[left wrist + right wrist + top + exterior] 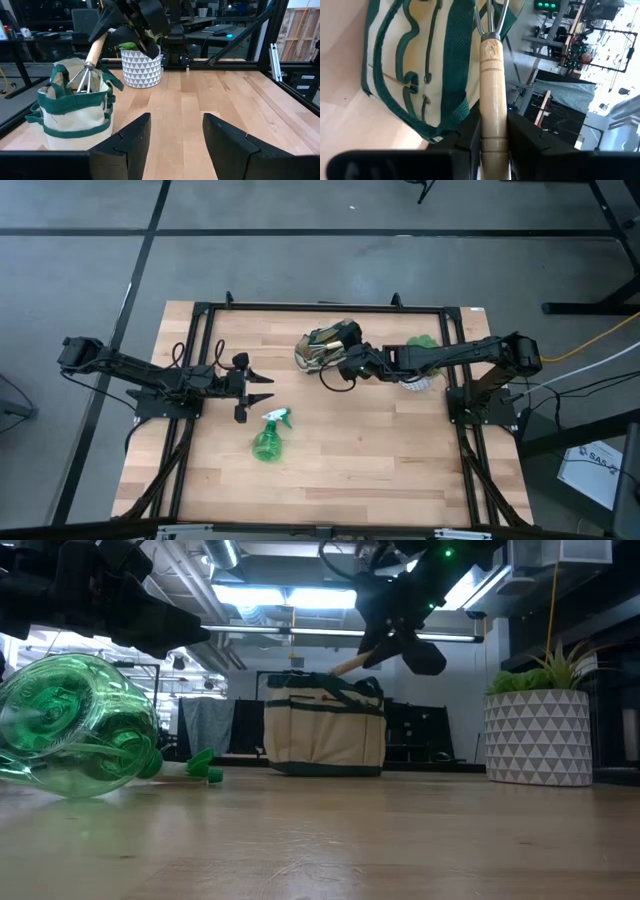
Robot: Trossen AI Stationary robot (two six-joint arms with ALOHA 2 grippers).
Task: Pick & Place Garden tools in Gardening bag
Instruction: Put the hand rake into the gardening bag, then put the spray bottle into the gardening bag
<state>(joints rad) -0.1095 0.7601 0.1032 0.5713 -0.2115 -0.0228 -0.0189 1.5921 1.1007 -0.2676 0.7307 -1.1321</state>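
Rake [90,62] seemingly entering gardening bag [75,117].

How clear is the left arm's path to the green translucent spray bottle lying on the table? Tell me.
Probably clear, yes. The left gripper hangs open just beside the green translucent spray bottle, with only bare wooden table between them. The right gripper is busy over the beige bag.

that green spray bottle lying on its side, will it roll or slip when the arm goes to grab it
The spray bottle lies on its side on bare wood with a round body, so a nudge would probably roll it. Its smooth translucent plastic may slip between the fingers. It looks empty, so likely light. The open left end effector is nearest.
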